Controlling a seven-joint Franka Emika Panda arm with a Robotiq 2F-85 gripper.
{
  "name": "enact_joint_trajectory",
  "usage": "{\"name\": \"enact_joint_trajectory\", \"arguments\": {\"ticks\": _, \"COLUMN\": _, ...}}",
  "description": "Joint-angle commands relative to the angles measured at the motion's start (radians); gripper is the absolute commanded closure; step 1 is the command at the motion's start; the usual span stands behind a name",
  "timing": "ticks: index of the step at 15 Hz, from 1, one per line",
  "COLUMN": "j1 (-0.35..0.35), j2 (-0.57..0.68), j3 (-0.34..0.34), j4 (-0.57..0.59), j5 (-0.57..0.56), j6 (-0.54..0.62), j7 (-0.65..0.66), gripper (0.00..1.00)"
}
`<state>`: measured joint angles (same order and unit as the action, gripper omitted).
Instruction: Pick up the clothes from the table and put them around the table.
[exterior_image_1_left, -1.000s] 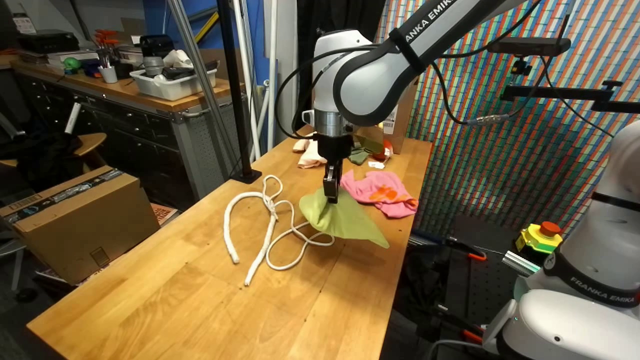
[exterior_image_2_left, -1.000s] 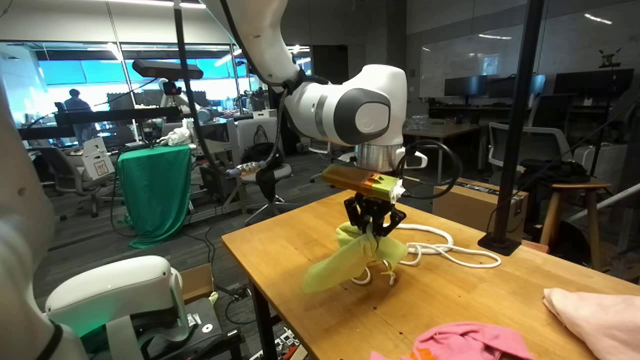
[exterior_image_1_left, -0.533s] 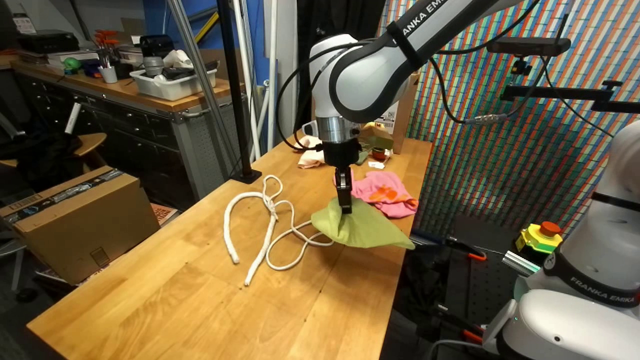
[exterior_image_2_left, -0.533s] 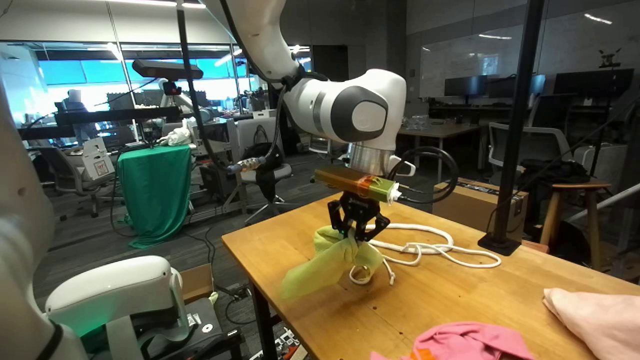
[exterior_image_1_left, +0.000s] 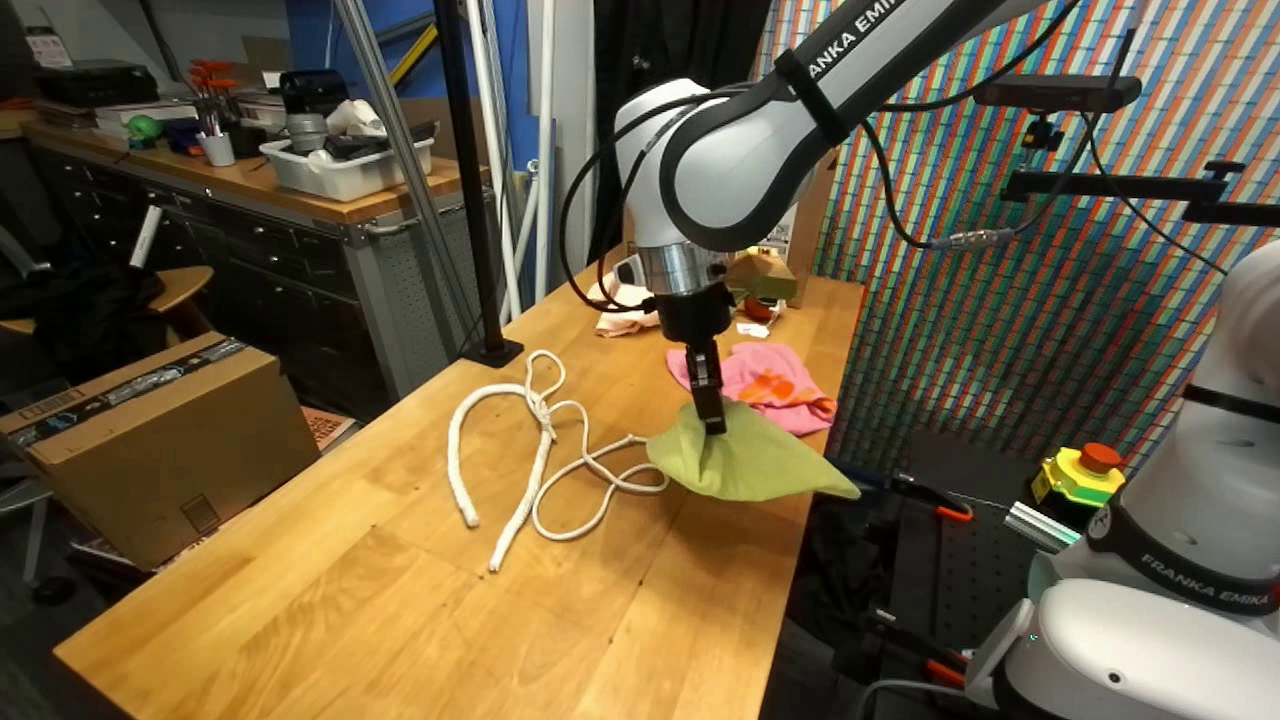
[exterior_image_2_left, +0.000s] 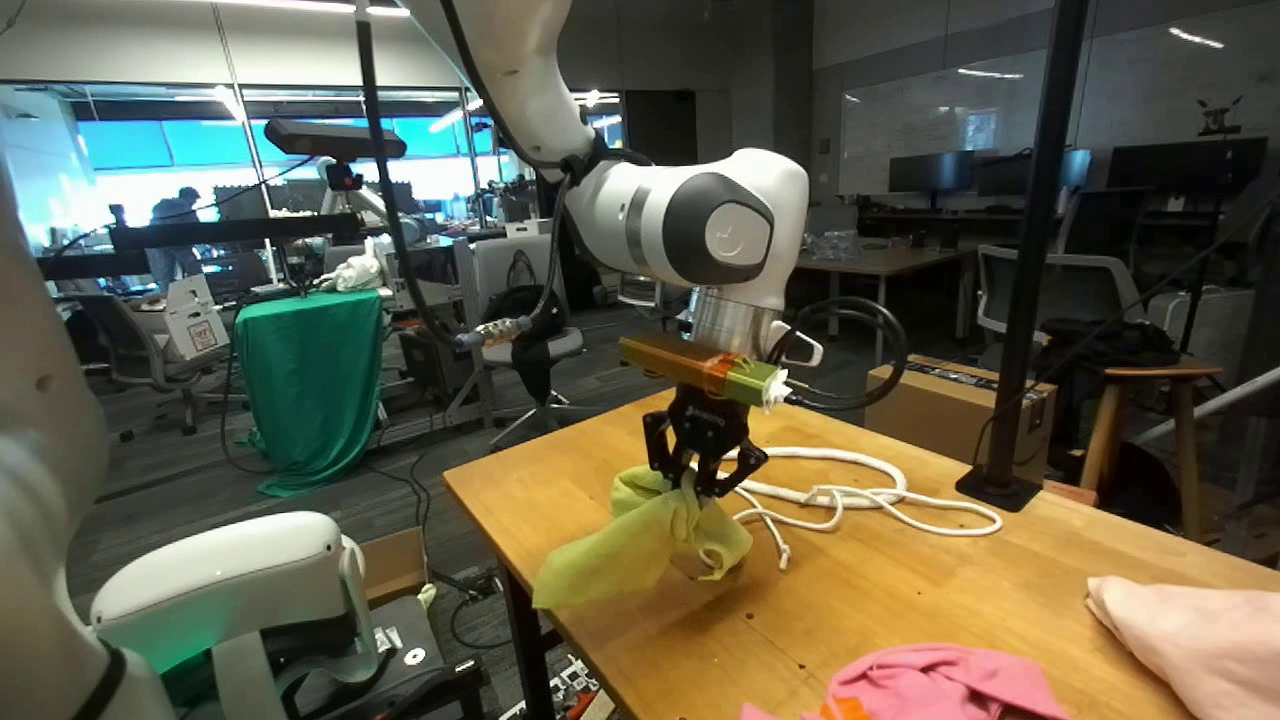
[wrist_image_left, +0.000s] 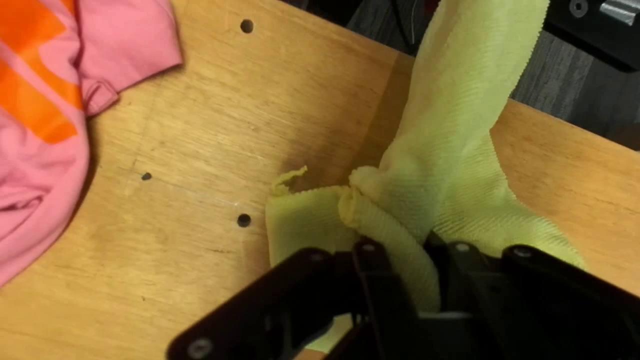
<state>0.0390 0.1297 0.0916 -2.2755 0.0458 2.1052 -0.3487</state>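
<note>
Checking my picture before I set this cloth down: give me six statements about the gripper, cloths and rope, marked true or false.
1. The gripper grips the yellow-green cloth. True.
2. The white rope lies on the table. True.
3. The yellow-green cloth lies spread flat on the table. False: it hangs bunched from the gripper.
4. The pink cloth carries an orange print. True.
5. The pink cloth lies on the floor. False: it lies on the table.
6. The white rope is stretched straight. False: it lies in curves and loops.
</note>
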Motion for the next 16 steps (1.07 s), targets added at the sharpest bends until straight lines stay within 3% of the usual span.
{"name": "enact_joint_trajectory", "arguments": {"ticks": 1, "j1": 0.009, "j2": 0.008, "j3": -0.016, "j4": 0.013, "j5": -0.066, "j6": -0.060, "j7": 0.115, "gripper": 0.96}}
{"name": "enact_joint_trajectory", "arguments": {"ticks": 7, "j1": 0.008, "j2": 0.033, "j3": -0.022, "j4": 0.020, "j5": -0.096, "j6": -0.134, "j7": 0.197, "gripper": 0.96}}
{"name": "enact_joint_trajectory", "arguments": {"ticks": 16, "j1": 0.010, "j2": 0.049, "j3": -0.004, "j4": 0.035, "j5": -0.046, "j6": -0.224, "j7": 0.161, "gripper": 0.96}}
